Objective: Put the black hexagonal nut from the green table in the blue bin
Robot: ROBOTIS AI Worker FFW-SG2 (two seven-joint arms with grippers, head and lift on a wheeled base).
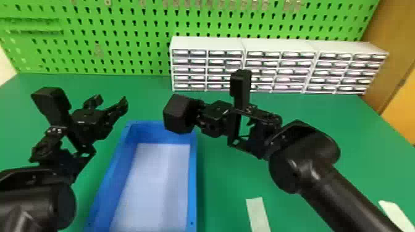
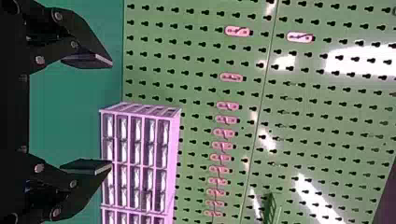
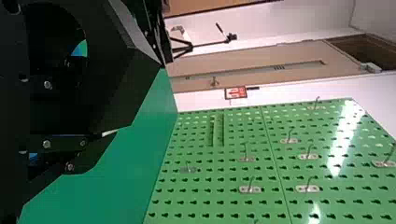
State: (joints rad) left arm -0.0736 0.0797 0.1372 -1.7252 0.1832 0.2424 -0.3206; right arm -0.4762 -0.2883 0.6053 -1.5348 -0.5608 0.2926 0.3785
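My right gripper (image 1: 202, 114) is shut on the black hexagonal nut (image 1: 177, 114), holding it above the far right corner of the blue bin (image 1: 192, 172). In the right wrist view the nut (image 3: 135, 70) looms large at the fingers of the right gripper (image 3: 105, 109), covering part of them, and its round hole faces the camera. Left of the bin's far end, my left gripper (image 1: 111, 100) stands open over the green table (image 1: 228, 182). The left wrist view has nothing between the two spread fingertips of the left gripper (image 2: 111, 114).
White drawer cabinets (image 1: 208, 43) line the back of the table at centre and right, before a green pegboard (image 1: 123, 40). Pale strips (image 1: 258, 213) lie on the table right of the bin. A white sheet (image 1: 154, 185) covers the bin's floor.
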